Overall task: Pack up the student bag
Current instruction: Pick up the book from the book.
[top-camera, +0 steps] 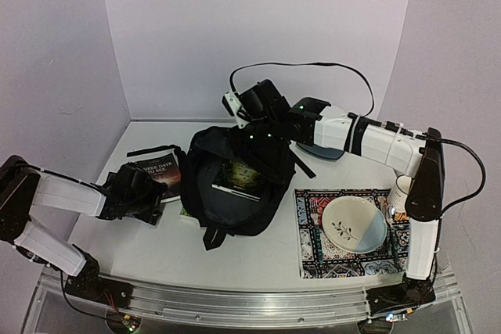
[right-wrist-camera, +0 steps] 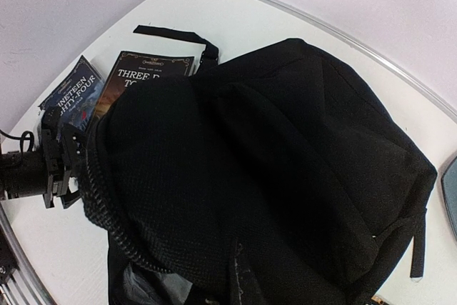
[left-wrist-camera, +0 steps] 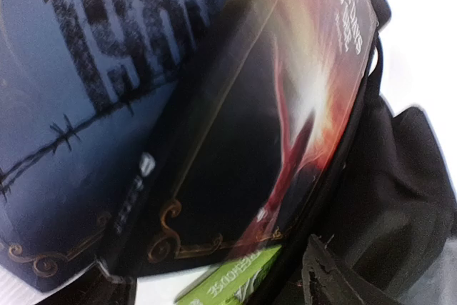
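Top external: student bag [top-camera: 270, 189] lies far-to-near, mouth up; right end effector [top-camera: 252, 134] pinches its far edge, left end effector [top-camera: 155, 193] gapes wide.

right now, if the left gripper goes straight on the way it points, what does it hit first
Most likely the dark Three Days book, lying close ahead of the left gripper in its wrist view, beside the blue Nineteen Eighty-Four book; the student bag sits beyond. Depth is unclear.

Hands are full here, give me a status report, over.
Left gripper open over dark flame-cover book. Right gripper shut on large black fabric backpack, mouth open. Nothing blocking it.
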`<state>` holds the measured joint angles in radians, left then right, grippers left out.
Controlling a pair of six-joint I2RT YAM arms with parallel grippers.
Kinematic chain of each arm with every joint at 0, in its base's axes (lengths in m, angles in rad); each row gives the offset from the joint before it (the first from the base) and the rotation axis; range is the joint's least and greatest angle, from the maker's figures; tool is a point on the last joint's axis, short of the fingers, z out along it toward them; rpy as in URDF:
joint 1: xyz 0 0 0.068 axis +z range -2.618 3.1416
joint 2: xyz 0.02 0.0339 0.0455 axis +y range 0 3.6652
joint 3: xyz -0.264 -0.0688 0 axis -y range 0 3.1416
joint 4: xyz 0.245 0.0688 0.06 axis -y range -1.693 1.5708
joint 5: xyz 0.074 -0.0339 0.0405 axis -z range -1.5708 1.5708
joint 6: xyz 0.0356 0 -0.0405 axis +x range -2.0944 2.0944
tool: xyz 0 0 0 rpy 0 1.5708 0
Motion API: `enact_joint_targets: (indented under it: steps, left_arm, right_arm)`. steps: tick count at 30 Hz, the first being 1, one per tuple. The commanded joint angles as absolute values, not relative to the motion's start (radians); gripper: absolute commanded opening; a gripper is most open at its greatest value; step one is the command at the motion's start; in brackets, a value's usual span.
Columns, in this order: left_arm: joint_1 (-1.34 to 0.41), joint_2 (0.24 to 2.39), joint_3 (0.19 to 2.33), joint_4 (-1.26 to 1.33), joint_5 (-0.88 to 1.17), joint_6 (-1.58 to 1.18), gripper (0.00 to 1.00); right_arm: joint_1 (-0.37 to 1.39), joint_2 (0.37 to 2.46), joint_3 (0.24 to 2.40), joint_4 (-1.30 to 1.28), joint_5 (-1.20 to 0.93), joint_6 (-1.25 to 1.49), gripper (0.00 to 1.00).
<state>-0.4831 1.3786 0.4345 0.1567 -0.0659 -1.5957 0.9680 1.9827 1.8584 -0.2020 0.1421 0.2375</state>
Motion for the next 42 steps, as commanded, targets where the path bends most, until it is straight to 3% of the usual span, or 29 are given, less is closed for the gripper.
enact_joint_targets:
  steps: [1,8,13,17,21,27,31,42]
  left_arm:
    - [-0.478,1.418,0.457,0.233,-0.162,-1.7,0.76]
    - [-0.477,1.525,0.497,0.279,-0.177,-1.736,0.6]
    - [-0.477,1.529,0.502,0.3,-0.202,-1.734,0.38]
    - [-0.477,1.49,0.497,0.299,-0.226,-1.706,0.15]
    - [-0.478,1.429,0.493,0.297,-0.235,-1.663,0.0]
    - [-0.478,1.263,0.498,0.272,-0.28,-1.505,0.0]
    - [-0.477,1.174,0.559,0.106,-0.302,-1.415,0.0]
    - [-0.475,1.025,0.772,-0.159,-0.159,-1.072,0.0]
  right_arm:
    - [0.972,1.935,1.878,-0.159,0.129,0.239,0.0]
    - [0.971,1.945,1.885,-0.158,0.117,0.225,0.0]
    - [0.971,1.946,1.886,-0.158,0.114,0.213,0.0]
    - [0.971,1.944,1.881,-0.158,0.116,0.206,0.0]
    - [0.97,1.944,1.882,-0.158,0.116,0.203,0.0]
    - [0.971,1.94,1.886,-0.158,0.134,0.197,0.0]
    - [0.971,1.934,1.887,-0.158,0.157,0.184,0.0]
    - [0.97,1.927,1.882,-0.163,0.289,0.14,0.0]
